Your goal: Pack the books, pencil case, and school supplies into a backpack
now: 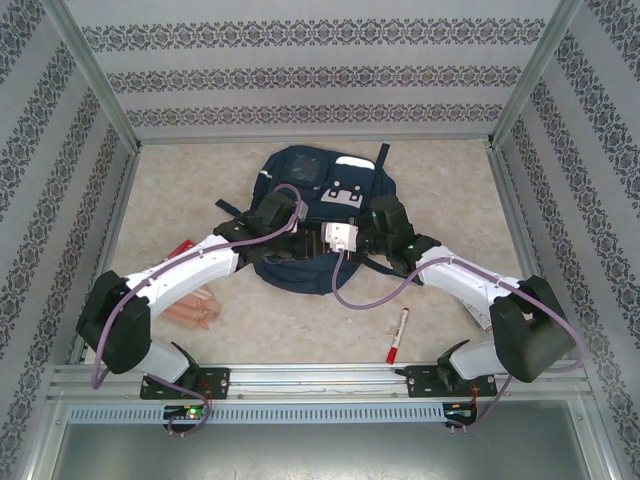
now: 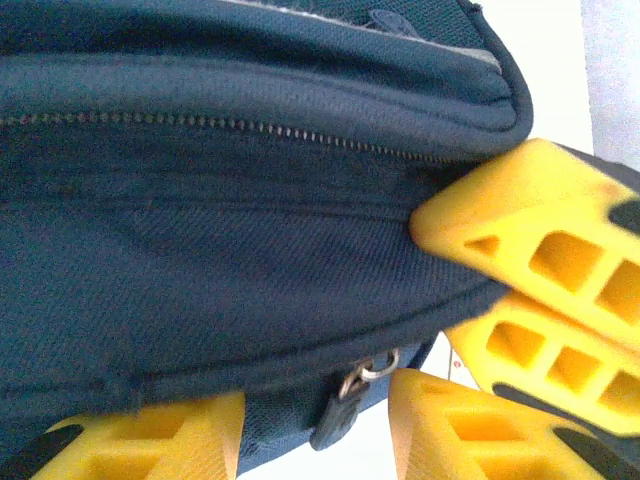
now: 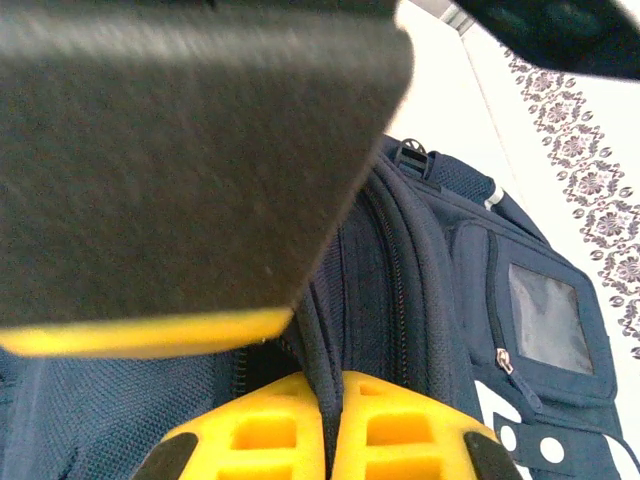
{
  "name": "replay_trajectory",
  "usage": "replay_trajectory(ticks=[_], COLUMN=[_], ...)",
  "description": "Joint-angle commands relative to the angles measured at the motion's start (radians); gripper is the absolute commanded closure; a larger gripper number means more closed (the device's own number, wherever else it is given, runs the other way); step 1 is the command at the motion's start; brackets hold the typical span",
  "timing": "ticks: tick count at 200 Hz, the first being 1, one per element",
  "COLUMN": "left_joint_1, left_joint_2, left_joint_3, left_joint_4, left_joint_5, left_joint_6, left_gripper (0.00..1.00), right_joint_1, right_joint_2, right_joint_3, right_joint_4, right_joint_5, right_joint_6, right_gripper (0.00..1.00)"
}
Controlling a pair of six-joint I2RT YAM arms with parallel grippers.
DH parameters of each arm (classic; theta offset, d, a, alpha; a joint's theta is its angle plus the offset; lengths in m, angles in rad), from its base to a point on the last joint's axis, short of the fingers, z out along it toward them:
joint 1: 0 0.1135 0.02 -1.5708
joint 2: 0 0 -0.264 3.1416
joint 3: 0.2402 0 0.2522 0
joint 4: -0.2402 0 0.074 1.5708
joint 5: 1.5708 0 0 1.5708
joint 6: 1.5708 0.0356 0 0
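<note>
- Patterned grey-and-white wall panels close in a beige speckled table [image 1: 150,200] on its left, right and far sides.
- A large navy-blue fabric backpack [image 1: 318,185] with white patches lies flat in the middle of the table, toward the far side. Both arms reach in to its near edge.
- The left gripper [image 2: 318,415] stands partly open at the backpack's seam. Its yellow fingers [image 2: 150,445] sit apart, with a fold of blue fabric and a dark zipper pull [image 2: 345,405] on a metal ring in the gap. Bare table shows beside the pull.
- The right gripper [image 3: 328,400] is pinched tight on a ridge of the backpack's fabric beside a zipper line, its two yellow fingers nearly meeting. In the left wrist view these fingers clamp the bag's edge just right of the left gripper.
- A slim white marker pen with a red cap [image 1: 398,335] lies on the table by the right arm, nearer than the backpack and apart from it.
- A soft peach-pink ribbed pencil case [image 1: 195,310] lies on the near left, partly under the left arm and apart from the backpack.
- A blurred dark shape with a yellow lower edge covers the upper left of the right wrist view; what it is cannot be told.
</note>
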Motion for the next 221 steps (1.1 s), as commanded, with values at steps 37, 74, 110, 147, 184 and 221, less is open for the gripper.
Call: replay_trajectory(ticks=[37, 74, 110, 147, 184, 221], left_joint_1=[-0.040, -0.040, -0.040, -0.039, -0.027, 0.015], left_joint_2=[0.062, 0.049, 0.048, 0.011, -0.075, -0.135], left_joint_3=[0.049, 0.005, -0.010, -0.028, -0.058, -0.116], left_joint_4=[0.067, 0.152, 0.184, 0.159, 0.048, -0.036], left_joint_5=[0.009, 0.052, 0.100, 0.045, -0.136, -0.268], left_joint_6=[0.035, 0.059, 0.095, 0.175, 0.310, 0.486], left_gripper=[0.70, 0.72, 0.81, 1.00, 1.00, 1.00], right_joint_1=[0.024, 0.024, 0.025, 0.019, -0.008, -0.039], right_joint_2=[-0.025, -0.038, -0.033, -0.041, -0.067, -0.081], right_joint_3=[-0.006, -0.016, -0.022, -0.032, -0.048, -0.061], right_joint_4=[0.105, 0.115, 0.126, 0.117, 0.062, 0.034], right_joint_5=[-0.107, -0.098, -0.095, -0.089, -0.082, -0.061], right_joint_6=[0.044, 0.049, 0.043, 0.020, -0.056, -0.113], right_gripper=[1.00, 1.00, 1.00, 1.00, 1.00, 1.00])
